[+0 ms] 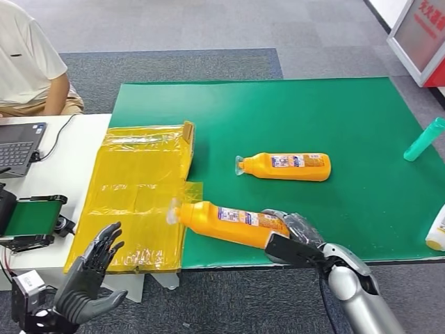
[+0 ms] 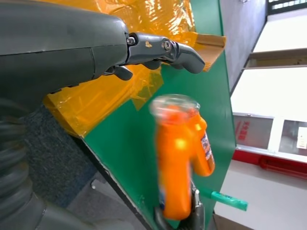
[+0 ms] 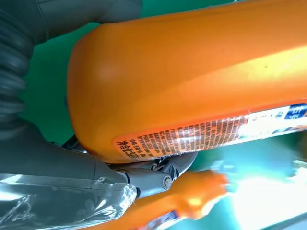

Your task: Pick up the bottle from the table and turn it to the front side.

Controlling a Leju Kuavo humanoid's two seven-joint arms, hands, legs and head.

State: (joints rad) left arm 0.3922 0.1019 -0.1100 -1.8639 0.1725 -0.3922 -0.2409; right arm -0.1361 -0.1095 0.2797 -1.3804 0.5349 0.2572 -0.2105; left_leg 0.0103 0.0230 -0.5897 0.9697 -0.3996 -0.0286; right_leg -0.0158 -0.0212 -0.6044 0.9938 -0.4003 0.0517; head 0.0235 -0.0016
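Bottles (image 1: 231, 224): two orange, one held.

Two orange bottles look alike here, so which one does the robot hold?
The nearer orange bottle, gripped at its base by the right hand; the far orange bottle lies untouched mid-table.

1. Right hand (image 1: 294, 236) grips the orange bottle (image 1: 231, 223) by its base end, fingers (image 3: 170, 175) wrapped under it.
2. Left hand (image 1: 89, 275) is raised, palm open, fingers (image 2: 170, 50) spread, holding nothing.

Orange bottle (image 1: 231, 223) with label, lying sideways, clear cap toward the yellow sheet (image 1: 138, 188), base gripped by right hand (image 1: 294, 236).
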